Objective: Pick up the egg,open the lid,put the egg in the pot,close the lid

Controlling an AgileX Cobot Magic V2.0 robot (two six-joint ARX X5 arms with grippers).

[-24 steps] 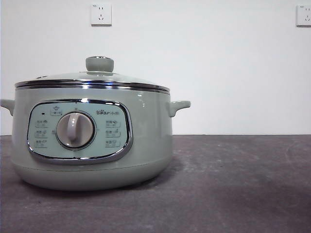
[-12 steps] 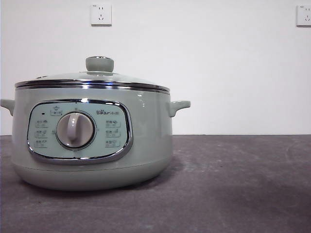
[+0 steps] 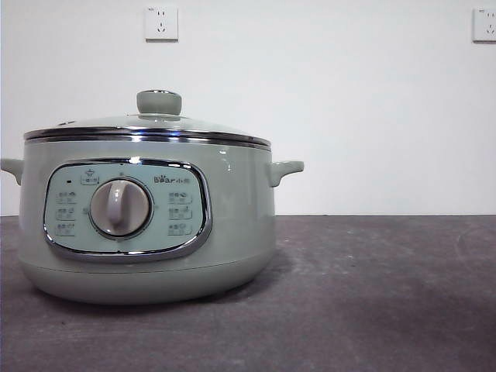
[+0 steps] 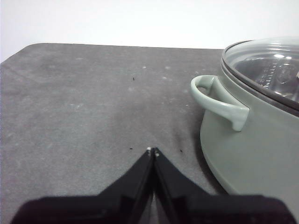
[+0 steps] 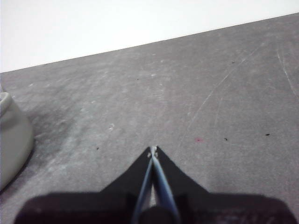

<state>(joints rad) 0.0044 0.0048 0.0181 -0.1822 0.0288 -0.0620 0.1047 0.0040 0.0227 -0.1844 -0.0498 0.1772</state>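
Left gripper (image 4: 153, 150) clenched, empty, above bare table (image 4: 84, 107); pot (image 4: 254, 149) with lid (image 4: 266, 67) seated at about 2 o'clock. Right gripper (image 5: 153, 149) likewise pinched, pot at 9. Egg nowhere visible, so neither arm is judged nearer.

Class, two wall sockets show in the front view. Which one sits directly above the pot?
The wall socket towards the picture's left: it hangs straight above the pot and the lid. The other socket at the right edge has only bare table below.

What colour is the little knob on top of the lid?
Pale sage green, like the pot; the knob shows best in the front view.
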